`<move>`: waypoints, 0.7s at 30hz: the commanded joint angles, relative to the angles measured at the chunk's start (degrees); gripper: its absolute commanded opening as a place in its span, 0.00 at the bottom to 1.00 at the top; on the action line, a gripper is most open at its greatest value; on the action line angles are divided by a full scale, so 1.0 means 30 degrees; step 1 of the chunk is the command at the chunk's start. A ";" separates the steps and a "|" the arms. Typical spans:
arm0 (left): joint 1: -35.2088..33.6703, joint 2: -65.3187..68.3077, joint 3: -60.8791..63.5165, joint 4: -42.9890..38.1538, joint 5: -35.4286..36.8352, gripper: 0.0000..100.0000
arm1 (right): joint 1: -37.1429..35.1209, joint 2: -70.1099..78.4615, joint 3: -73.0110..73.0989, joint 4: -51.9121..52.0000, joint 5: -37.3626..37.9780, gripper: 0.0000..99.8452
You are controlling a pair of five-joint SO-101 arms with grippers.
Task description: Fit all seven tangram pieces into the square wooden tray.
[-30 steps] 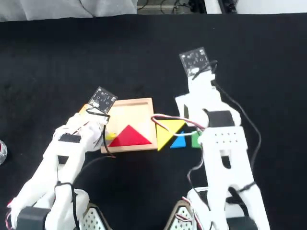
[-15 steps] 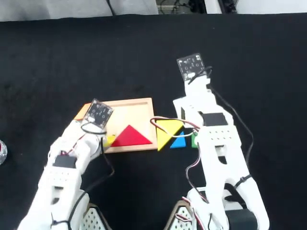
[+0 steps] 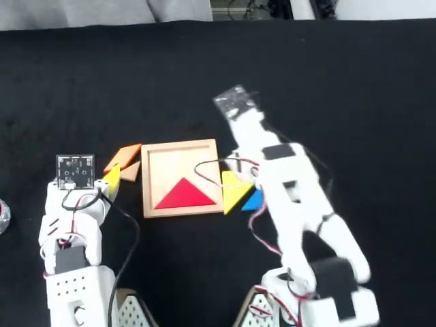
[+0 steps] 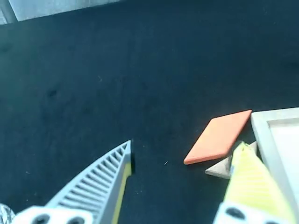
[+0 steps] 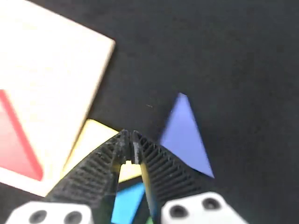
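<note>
The square wooden tray (image 3: 151, 178) holds a red triangle (image 3: 184, 195). Just left of the tray lie an orange parallelogram (image 3: 122, 155) and a small tan triangle (image 3: 130, 171). My left gripper (image 4: 185, 146) stands open beside them with nothing between its fingers; one yellow finger (image 3: 111, 178) is near the tan triangle (image 4: 219, 168) and the parallelogram (image 4: 218, 136). Right of the tray sit a yellow triangle (image 3: 234, 190) and a blue piece (image 3: 253, 200). My right gripper (image 5: 129, 140) is shut and empty over the yellow triangle (image 5: 91, 140), next to a purple triangle (image 5: 187, 136).
Black cloth (image 3: 354, 88) covers the table, with open room at the back and far right. The right arm (image 3: 279, 177) lies across the pieces right of the tray and hides part of them. A clear object (image 3: 3, 215) sits at the left edge.
My left arm has pulled back from the tray's left side to the far left. The right arm has swung left toward the tray and now covers the green piece.
</note>
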 commanded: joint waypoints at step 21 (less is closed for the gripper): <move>-0.0044 -0.1143 0.0366 0.0938 0.0147 0.33 | 0.2813 0.3853 -0.3121 0.4630 0.3810 0.01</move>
